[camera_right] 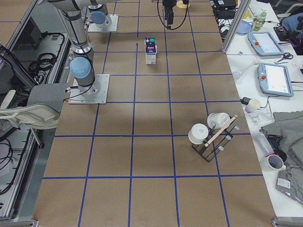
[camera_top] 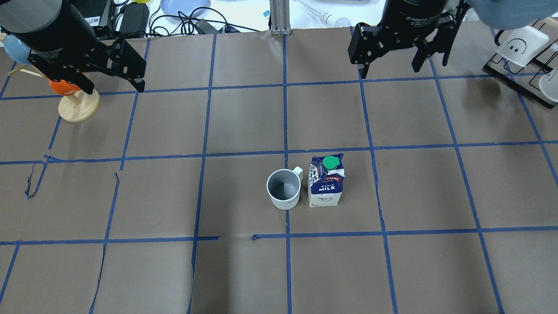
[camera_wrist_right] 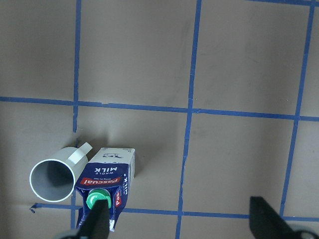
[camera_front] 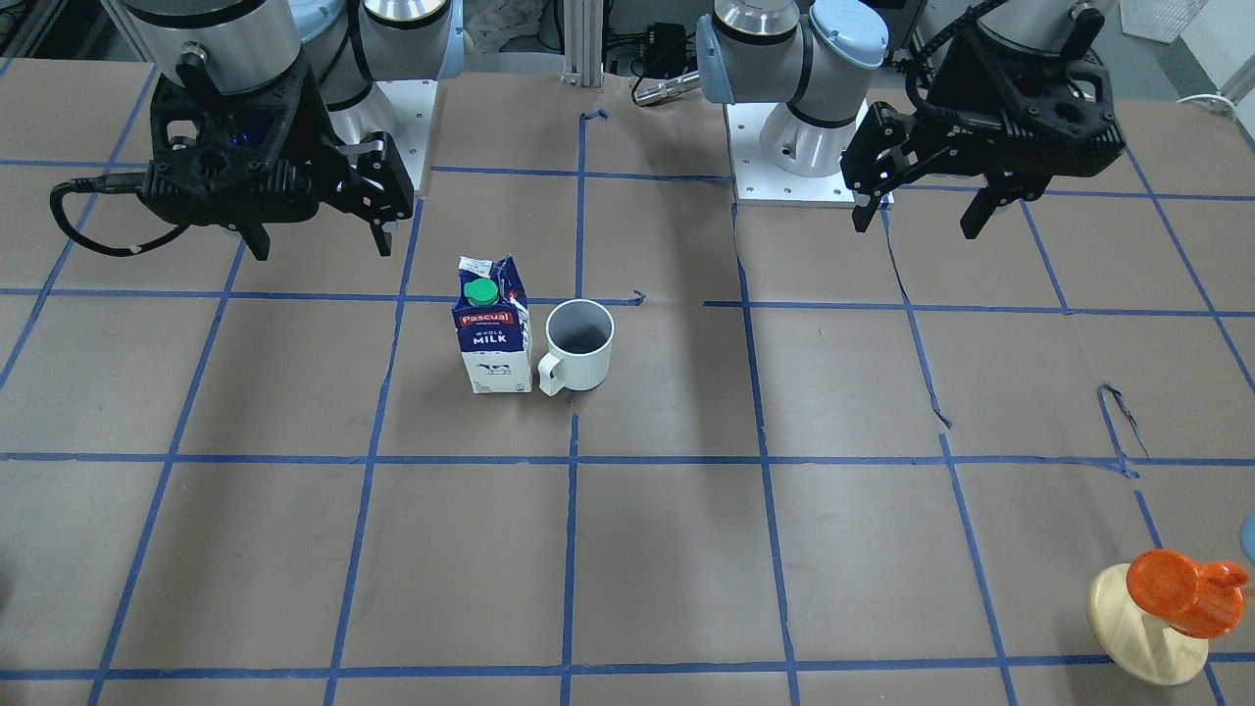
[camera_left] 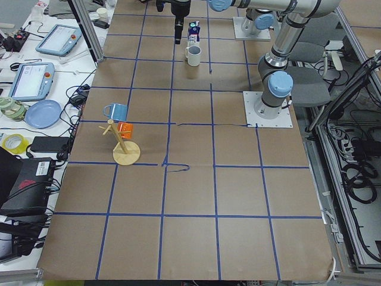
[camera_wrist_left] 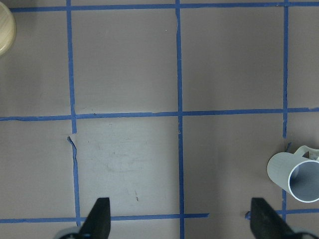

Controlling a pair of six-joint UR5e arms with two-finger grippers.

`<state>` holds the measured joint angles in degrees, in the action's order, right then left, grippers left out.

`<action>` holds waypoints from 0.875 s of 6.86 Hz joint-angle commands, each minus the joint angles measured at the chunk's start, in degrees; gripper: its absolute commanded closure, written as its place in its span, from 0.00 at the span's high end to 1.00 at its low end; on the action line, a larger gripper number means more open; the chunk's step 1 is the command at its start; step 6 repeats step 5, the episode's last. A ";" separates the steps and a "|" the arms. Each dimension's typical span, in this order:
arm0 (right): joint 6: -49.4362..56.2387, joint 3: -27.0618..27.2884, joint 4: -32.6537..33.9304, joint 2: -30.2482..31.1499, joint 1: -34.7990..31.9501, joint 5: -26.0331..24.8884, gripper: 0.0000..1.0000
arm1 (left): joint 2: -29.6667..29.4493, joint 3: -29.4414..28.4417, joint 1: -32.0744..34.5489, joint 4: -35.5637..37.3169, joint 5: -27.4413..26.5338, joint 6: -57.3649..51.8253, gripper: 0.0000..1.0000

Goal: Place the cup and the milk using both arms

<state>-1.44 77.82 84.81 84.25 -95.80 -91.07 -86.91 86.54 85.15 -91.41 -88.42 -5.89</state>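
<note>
White ceramic mug (camera_top: pixel 283 189) and dark blue and white gable-top milk carton (camera_top: pixel 324 185) stand upright, just beside each other mid-table
In the overhead view the mug is left of the carton, on the brown paper-covered table (camera_top: pixel 174 270). The black left gripper (camera_front: pixel 922 211) and black right gripper (camera_front: pixel 319 238) hang well apart from both, jaws spread wide, holding nothing

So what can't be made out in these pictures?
Cup: left wrist view, cut off by the right edge.
Cup: exterior right view, hidden behind the milk.
Orange cup: overhead view, mostly covered by the left pincer.
Milk label: too small to read in both side views.
</note>
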 commanded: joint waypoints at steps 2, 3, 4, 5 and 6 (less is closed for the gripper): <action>-2.50 0.05 0.44 0.21 0.44 -0.07 1.00 | -0.01 -0.05 0.01 0.00 -0.17 0.00 1.00; -3.04 0.05 0.36 0.21 0.53 -0.07 1.00 | 0.07 -0.05 0.01 0.00 -0.35 0.00 1.00; -3.04 0.14 0.18 0.21 0.44 -0.07 1.00 | 0.08 0.04 0.01 0.00 -0.35 0.00 1.00; -3.04 0.14 0.18 0.21 0.53 0.02 1.00 | -0.01 -0.05 0.01 0.00 -0.35 0.00 1.00; -3.04 0.14 0.18 0.21 0.53 0.02 1.00 | -0.01 -0.05 0.01 0.00 -0.35 0.00 1.00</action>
